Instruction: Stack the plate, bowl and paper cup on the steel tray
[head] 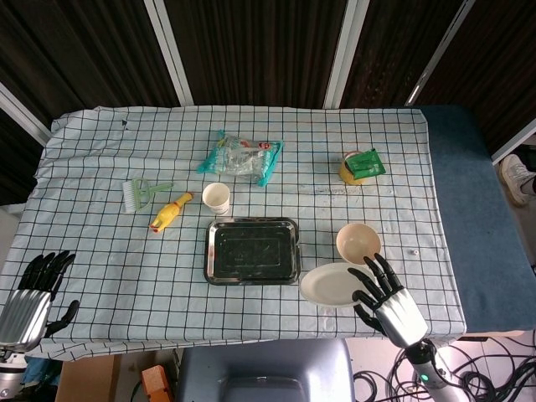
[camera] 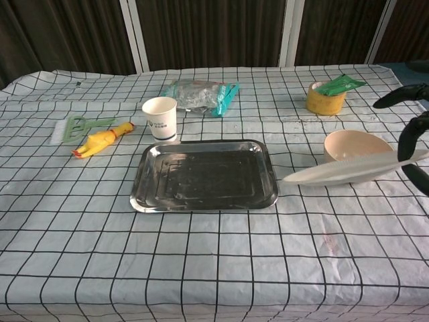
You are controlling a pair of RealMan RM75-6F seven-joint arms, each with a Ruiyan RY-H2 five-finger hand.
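Right robot hand (head: 387, 295) grasps the white plate (head: 331, 284) by its right rim, lifted off the bench (head: 126, 260), just right of the steel tray (head: 251, 250). Bowl (head: 358, 241) just beyond. Paper cup (head: 216, 198) far-left of tray. Left robot hand (head: 35, 295) released, near-left corner.

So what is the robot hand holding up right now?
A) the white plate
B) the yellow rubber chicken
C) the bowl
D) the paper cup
A: the right robot hand grips the white plate by its rim, lifted and tilted above the cloth beside the steel tray.
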